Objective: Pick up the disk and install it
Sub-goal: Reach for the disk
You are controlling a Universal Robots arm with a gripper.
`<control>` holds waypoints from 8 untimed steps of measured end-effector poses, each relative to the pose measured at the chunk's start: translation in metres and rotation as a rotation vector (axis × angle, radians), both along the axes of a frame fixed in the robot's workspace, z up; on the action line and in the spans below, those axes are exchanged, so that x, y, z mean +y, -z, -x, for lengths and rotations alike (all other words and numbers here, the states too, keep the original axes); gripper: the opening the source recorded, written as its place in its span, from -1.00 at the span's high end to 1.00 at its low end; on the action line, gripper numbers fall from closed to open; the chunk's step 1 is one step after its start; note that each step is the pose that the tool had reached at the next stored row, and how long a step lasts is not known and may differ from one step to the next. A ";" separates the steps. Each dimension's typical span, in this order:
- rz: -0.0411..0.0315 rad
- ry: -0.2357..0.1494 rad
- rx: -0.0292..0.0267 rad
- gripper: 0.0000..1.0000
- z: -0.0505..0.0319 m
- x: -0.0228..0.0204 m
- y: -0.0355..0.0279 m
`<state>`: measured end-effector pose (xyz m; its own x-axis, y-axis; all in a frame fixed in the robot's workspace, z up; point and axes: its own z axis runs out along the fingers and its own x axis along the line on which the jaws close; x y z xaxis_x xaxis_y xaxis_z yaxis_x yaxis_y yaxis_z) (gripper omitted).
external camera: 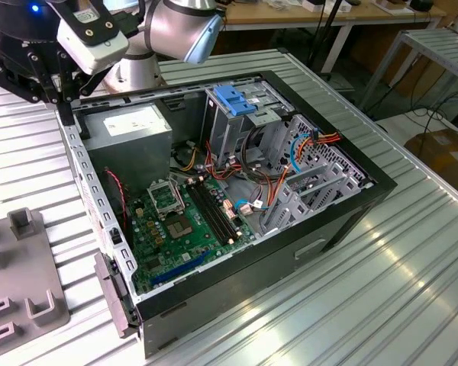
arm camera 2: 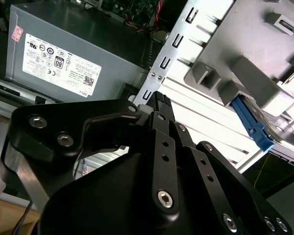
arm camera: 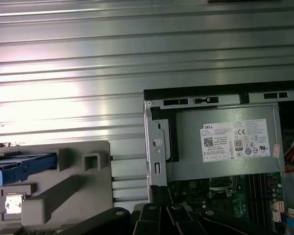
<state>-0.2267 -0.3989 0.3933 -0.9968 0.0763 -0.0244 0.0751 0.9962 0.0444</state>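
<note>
Desk [external camera: 412, 290]: ribbed metal, carrying the open computer case and, off its wall toward the exterior view's left, a grey fixture.
Computer case [external camera: 214, 286]: black, lying on its side with the cover off; green motherboard [external camera: 183, 221], cables and bays exposed.
Arm [external camera: 175, 27]: single, reaching in over the case corner at the exterior view's upper left; the only one available for the work.
Power supply [arm camera 2: 63, 54]: large grey box with a white sticker, seated in that same corner, near the gripper tip in the second wrist view.
Fixture [arm camera: 78, 196]: grey block with slots and posts, outside the case, near its wall but apart from it.
Drive cage [external camera: 237, 99]: blue-handled metal, inside the case, on the far side of the power supply from the gripper.
Disk [arm camera: 27, 164]: sitting in the fixture, not yet picked up; blue carrier frame plain in both wrist views, silver body largely hidden by the fixture.
Gripper [arm camera 2: 158, 98]: jaws apparently drawn together with nothing between them, hanging above the slotted metal edge of the case wall.
Disk from jaws: well apart, outward across the case wall and over the desk, away from the power supply.
Long axis: judged from the blue rail in the first wrist view, running along the desk's ribs, one end toward the case wall.
</note>
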 end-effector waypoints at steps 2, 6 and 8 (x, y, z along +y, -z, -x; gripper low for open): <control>0.0000 0.000 0.0000 0.80 0.0022 0.0000 0.0000; 0.0000 0.000 0.0000 0.80 0.0087 0.0000 0.0000; 0.0000 0.000 0.0000 0.80 0.0111 0.0000 0.0000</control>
<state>-0.2378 -0.3990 0.3933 -0.9968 0.0762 -0.0244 0.0750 0.9962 0.0443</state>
